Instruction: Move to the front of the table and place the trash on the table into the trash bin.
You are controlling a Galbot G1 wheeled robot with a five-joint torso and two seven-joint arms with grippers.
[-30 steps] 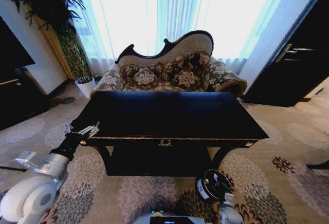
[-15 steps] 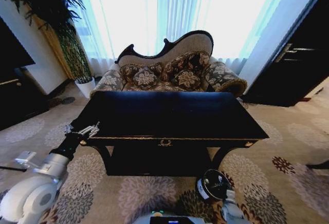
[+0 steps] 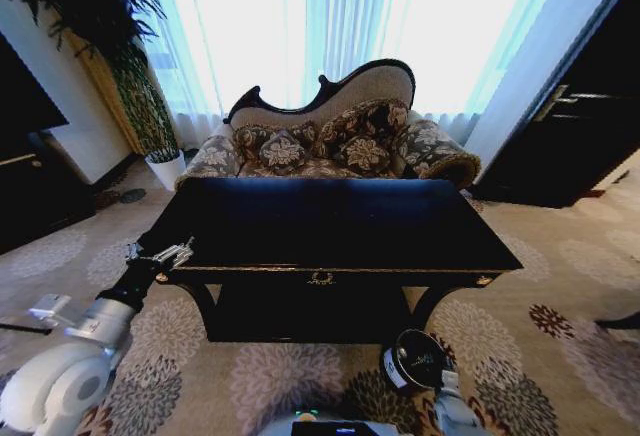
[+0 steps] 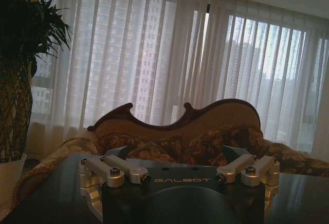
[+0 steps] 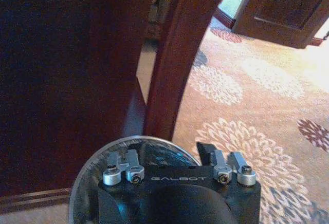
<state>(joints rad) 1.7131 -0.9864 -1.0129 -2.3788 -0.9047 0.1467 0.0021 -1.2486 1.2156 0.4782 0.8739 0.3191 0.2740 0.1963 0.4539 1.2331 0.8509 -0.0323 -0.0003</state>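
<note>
Fingers first: on my left gripper (image 3: 160, 254) they stand spread, nothing between them, hovering at the table's (image 3: 330, 224) near left corner, about eight o'clock from its middle in the head view. I judge I hold it there well above the top to be ready for a reach across. No trash is to be made out on the dark top. The trash bin (image 3: 413, 361) sits on the carpet at five o'clock from the table's middle, just before the right front leg, with my right gripper (image 3: 447, 392) right over its near rim.

From the left wrist, my fingers (image 4: 110, 168) are parted and empty, the table top stretching beyond them toward the sofa (image 4: 180, 131).

From the right wrist, my fingers (image 5: 123, 167) are parted and empty, directly above the bin's rim (image 5: 97, 157), the table leg (image 5: 177, 64) at twelve o'clock just beyond. Likely I hang here because this is the drop spot.
</note>
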